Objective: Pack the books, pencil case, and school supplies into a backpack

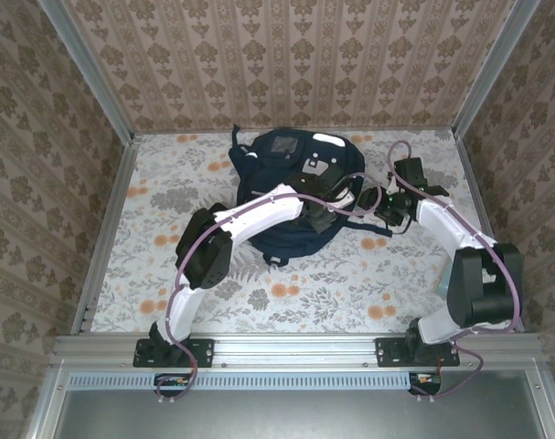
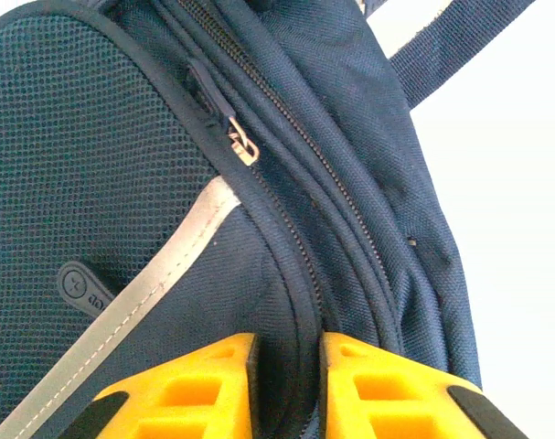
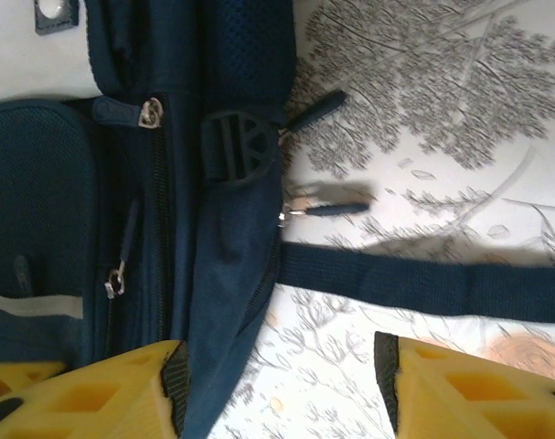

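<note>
Fabric of the backpack (image 2: pixel 76 183) sits pinched in left hand (image 2: pixel 288 370); right hand (image 3: pixel 277 389) gapes beside it.

The left gripper (image 2: pixel 288 361) pinches the backpack (image 2: pixel 85 165) along a seam (image 2: pixel 300 302) between 2 yellow fingers (image 2: pixel 195 389), below the metal zipper pull (image 2: pixel 243 146).

In the overhead view our left arm (image 1: pixel 259 212) lies across the backpack (image 1: pixel 259 172) and hides part of its middle from us. From the left wrist, the backpack runs off the top, left and bottom edges. The left pincer (image 2: pixel 288 352) is cut by the bottom edge, and the mark on the round rubber badge (image 2: pixel 76 285) is too small to make out. From the right wrist, a dark strap (image 3: pixel 423 282) leaves at the right edge. The right pincer (image 3: pixel 279 352) is clipped at the bottom, and the zip pull (image 3: pixel 330 209) over the table (image 3: pixel 442 110) looks smeared.
</note>
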Tool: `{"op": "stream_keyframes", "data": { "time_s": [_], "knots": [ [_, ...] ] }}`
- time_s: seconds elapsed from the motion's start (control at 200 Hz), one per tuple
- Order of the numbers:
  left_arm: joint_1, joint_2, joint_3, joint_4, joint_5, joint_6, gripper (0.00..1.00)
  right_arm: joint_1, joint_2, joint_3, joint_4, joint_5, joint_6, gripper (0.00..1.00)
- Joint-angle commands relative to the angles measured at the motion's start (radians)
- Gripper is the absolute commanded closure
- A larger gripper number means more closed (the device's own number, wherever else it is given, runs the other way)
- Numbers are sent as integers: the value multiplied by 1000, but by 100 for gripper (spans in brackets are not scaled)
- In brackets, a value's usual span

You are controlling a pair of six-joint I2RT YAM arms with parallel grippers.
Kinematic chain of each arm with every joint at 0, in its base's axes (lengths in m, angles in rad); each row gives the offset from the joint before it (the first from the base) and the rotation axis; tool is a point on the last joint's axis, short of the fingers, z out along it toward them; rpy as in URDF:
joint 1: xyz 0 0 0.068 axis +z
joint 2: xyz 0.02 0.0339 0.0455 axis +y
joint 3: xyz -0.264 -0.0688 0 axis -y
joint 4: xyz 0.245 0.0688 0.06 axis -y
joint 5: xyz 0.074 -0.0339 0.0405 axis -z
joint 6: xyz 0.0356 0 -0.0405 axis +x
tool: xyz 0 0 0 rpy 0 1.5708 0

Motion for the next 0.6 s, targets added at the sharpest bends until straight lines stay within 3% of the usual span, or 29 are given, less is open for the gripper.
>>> {"op": "stream_keyframes", "data": {
  "time_s": [0.0, 0.255, 0.595],
  "knots": [
    [30, -89, -48, 70, -67, 14, 82, 36, 71, 104, -12, -18, -32, 45],
    [43, -222, -203, 191, -56, -15, 89, 105, 295, 380, -148, 88, -249, 54],
    [60, -314, -324, 266, -27, -52, 91, 136, 469, 575, -232, -20, -495, 57]
  ]
}}
